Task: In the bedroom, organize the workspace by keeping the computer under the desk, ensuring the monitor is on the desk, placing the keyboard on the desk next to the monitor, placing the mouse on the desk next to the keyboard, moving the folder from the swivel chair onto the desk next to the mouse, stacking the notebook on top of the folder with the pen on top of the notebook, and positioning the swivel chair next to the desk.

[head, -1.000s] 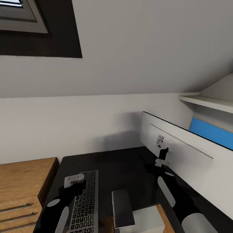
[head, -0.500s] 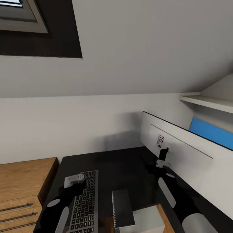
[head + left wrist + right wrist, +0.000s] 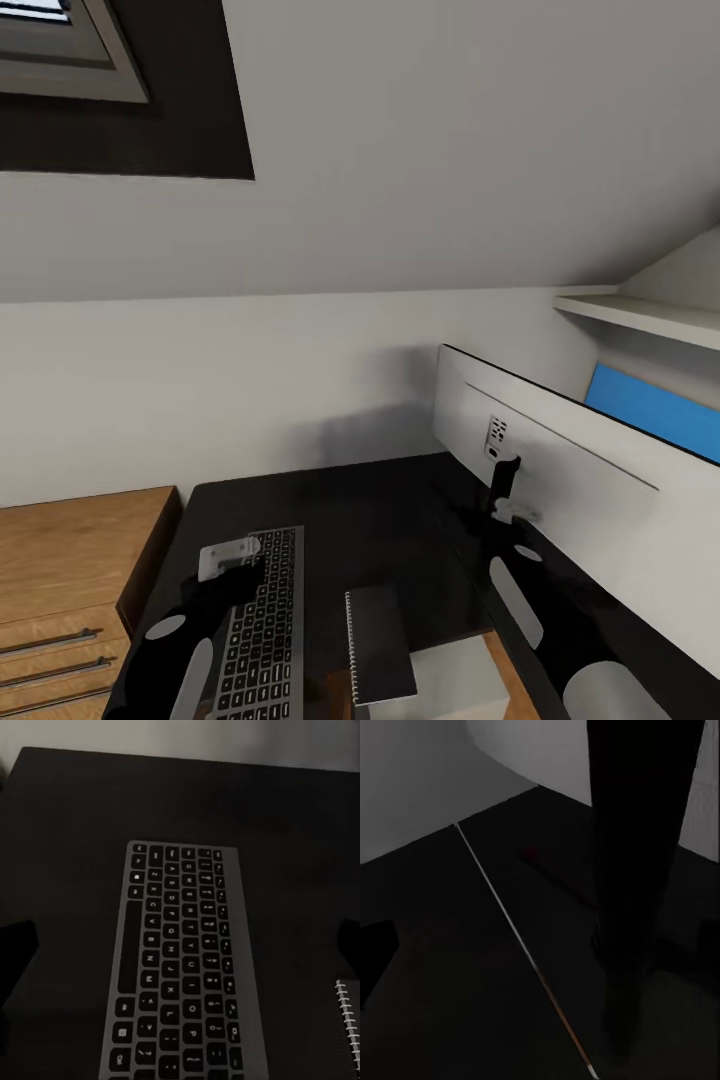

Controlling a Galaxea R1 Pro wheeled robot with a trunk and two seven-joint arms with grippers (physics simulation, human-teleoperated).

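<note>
The keyboard (image 3: 262, 625) (image 3: 184, 967) lies lengthwise on the black desk (image 3: 380, 510) at its near left. My left gripper (image 3: 232, 560) (image 3: 180, 952) hovers just above it, open, with its fingers spread wide on either side. The dark grey spiral-bound notebook (image 3: 380, 645) (image 3: 349, 1020) lies right of the keyboard at the desk's near edge. The monitor (image 3: 570, 480) stands on the desk's right side, its pale back toward me. My right gripper (image 3: 512, 512) (image 3: 540, 945) is open beside the black stem (image 3: 503, 478) (image 3: 637, 870), holding nothing.
A light wood chest (image 3: 70, 570) with steel handles adjoins the desk on the left. A blue back panel (image 3: 650, 408) and a white shelf (image 3: 640, 318) lie behind the monitor. A pale box (image 3: 450, 688) sits below the desk's near edge. The wall slopes overhead.
My right gripper has drawn slightly back and down from the monitor stem, uncovering more of it. The left gripper, keyboard and notebook have not moved.
</note>
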